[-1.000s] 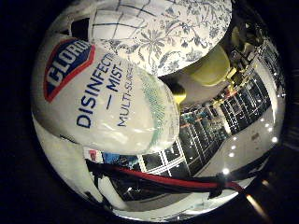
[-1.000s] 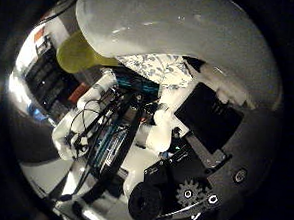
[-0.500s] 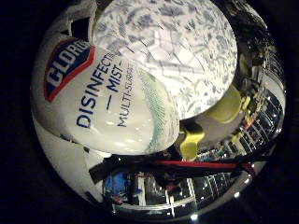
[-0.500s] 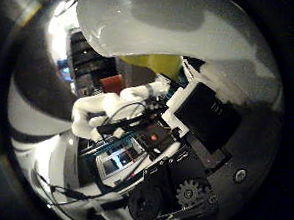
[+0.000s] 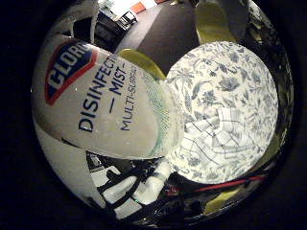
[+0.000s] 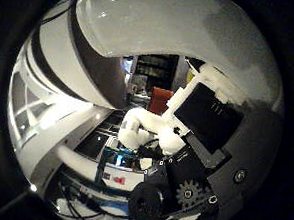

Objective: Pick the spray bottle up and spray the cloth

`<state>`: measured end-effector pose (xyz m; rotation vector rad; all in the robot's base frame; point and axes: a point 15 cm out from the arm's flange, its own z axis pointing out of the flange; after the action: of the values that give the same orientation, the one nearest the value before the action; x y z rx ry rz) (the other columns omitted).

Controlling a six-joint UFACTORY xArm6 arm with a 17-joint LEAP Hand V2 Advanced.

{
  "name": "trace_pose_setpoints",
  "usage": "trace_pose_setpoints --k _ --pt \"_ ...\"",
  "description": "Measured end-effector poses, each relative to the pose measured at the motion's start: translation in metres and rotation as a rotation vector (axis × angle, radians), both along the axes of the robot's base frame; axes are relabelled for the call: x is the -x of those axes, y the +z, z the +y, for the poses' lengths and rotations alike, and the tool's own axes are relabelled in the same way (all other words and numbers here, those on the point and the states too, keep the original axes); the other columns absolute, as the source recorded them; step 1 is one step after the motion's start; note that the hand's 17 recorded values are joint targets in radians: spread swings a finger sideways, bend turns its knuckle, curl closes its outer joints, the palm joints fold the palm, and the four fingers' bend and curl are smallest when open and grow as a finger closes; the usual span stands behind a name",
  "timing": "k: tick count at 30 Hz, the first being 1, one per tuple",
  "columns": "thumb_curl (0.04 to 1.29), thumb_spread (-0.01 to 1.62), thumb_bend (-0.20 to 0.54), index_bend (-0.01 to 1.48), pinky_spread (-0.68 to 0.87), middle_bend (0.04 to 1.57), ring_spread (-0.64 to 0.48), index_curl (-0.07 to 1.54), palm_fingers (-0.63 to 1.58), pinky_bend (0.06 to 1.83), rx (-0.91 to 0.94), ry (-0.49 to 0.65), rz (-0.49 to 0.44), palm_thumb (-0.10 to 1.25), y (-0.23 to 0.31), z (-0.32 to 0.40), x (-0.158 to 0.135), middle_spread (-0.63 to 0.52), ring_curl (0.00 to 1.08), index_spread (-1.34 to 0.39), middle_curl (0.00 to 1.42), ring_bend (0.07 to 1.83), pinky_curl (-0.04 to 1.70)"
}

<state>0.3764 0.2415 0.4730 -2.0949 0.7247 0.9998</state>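
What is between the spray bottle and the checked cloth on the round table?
Nothing solid: in the little finger side palm view, only flowered tablecloth shows between the held spray bottle and the checked cloth.

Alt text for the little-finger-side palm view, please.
A white plastic spray bottle with a blue and red label fills the near side, close to the palm. Beyond it lies a white checked cloth on a round blue-floral table.

The spray bottle [image 5: 100,120] fills the palm side; the patterned tabletop [image 5: 230,96] lies open beyond.
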Motion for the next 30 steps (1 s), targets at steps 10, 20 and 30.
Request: trace_pose_setpoints --k 10,20,30 --pt "0.80 0.82 -0.019 1.17 -0.24 1.34 -0.15 0.66 1.22 1.03 -0.070 -0.094 -0.011 1.07 -0.089 0.001 -0.047 -0.07 0.56 -0.18 0.56 1.46 1.17" --pt "0.82 0.81 -0.018 1.17 -0.24 1.34 -0.15 0.67 1.22 1.03 -0.057 -0.095 0.079 1.02 -0.166 0.018 -0.068 -0.07 0.56 -0.19 0.56 1.46 1.18" --pt "0.82 0.83 -0.018 1.16 -0.24 1.34 -0.15 0.68 1.22 1.03 -0.037 -0.089 0.126 1.01 -0.197 0.028 -0.069 -0.07 0.56 -0.19 0.56 1.46 1.17"
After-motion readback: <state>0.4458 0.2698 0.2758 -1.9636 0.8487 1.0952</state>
